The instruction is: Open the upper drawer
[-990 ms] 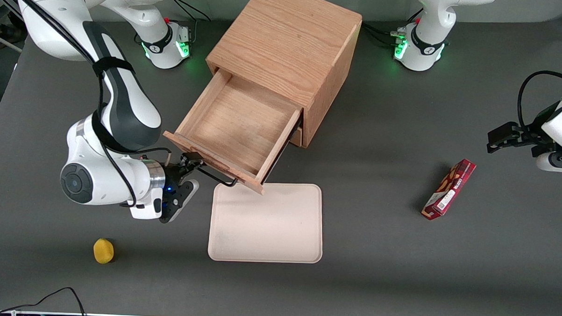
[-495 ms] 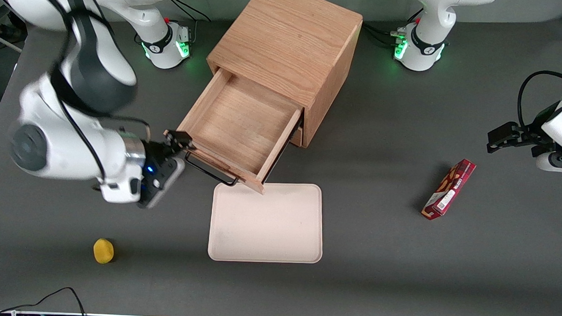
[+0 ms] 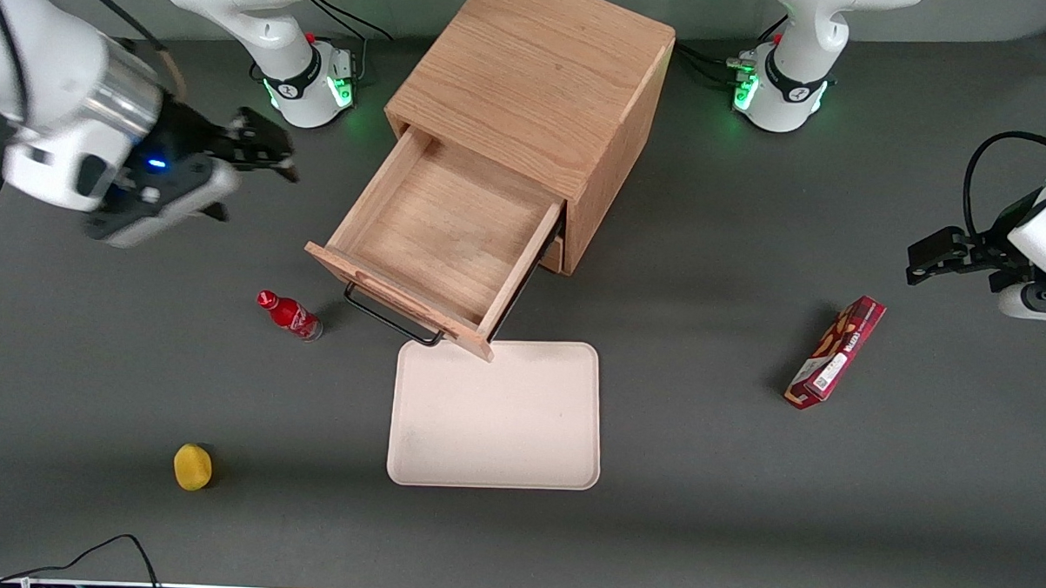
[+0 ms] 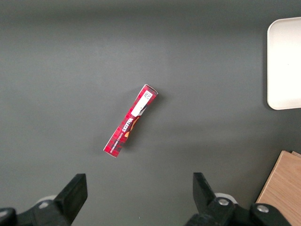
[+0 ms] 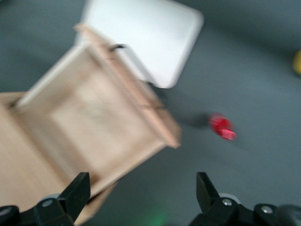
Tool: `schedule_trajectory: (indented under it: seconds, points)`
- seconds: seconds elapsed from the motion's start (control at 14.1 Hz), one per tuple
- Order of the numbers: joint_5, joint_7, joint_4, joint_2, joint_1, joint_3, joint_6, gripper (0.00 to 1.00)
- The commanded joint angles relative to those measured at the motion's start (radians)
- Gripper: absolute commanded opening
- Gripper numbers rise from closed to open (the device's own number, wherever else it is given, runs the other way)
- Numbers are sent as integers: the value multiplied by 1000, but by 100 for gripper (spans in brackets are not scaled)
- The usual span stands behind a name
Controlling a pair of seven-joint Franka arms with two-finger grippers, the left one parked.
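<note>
1. A dark grey worktop carried the cabinet.
2. The upper drawer stood pulled out, above the tray.
3. The tool hung apart from it, fingers spread, holding nothing.
4. The front view showed the red box beside everything else; its lettering was unreadable there.

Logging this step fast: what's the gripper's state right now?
Gripper: open, holding nothing, raised away from the upper drawer.

Light-oak upper drawer pulled far out, empty inside.
</note>
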Motion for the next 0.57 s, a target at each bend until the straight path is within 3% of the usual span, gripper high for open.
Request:
schedule_trajectory:
  seconds: [0.0, 0.14, 0.21, 0.35, 0.49]
  points:
    - [-68, 120, -48, -59, -5, -27, -50, 100]
    - [-51, 126, -153, -120, -16, -88, -53, 100]
    - [-9, 126, -229, -156, -16, -135, -23, 100]
    - [13, 128, -438, -243, -13, -202, 112, 100]
    - [10, 158, -612, -320, -16, -208, 247, 100]
